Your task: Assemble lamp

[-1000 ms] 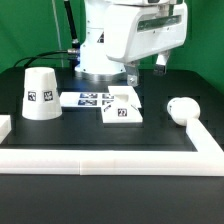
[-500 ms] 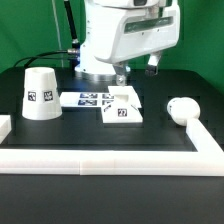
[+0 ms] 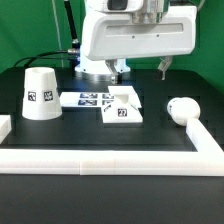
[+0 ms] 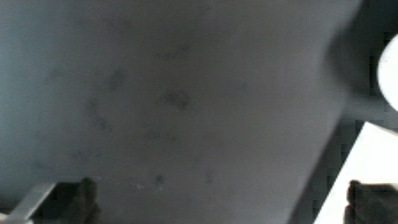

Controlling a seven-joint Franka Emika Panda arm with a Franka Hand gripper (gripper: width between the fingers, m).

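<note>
**Nothing grabbed, all three pieces sitting loose**

So the gripper (image 3: 141, 70) hangs above the back of the black surface (image 3: 150, 135), over the spot behind the base. Its jaws are spread wide apart with nothing between them. The wrist view backs that up: the gripper (image 4: 217, 205) shows one dark finger at each side of the picture, and between the fingers (image 4: 63, 200) there's mostly bare dark surface (image 4: 178, 100). There's a white shape at the edge of that view (image 4: 382, 70), but I honestly can't tell which part it is.

The lamp pieces:
- The shade (image 3: 40, 92) stands upright, narrow end up, on the exterior view's left. It has a black-and-white tag (image 3: 44, 97) facing the camera, and it's well apart from the other two.
- The base (image 3: 122, 113) lies flat near the middle, tag side up, right up against the end of the marker board (image 3: 85, 98). I can't tell whether it overlaps the board.
- The bulb (image 3: 182, 109) lies on its side on the exterior view's right, near the rail.

A white border rail (image 3: 100, 161) runs along the front edge.
</note>
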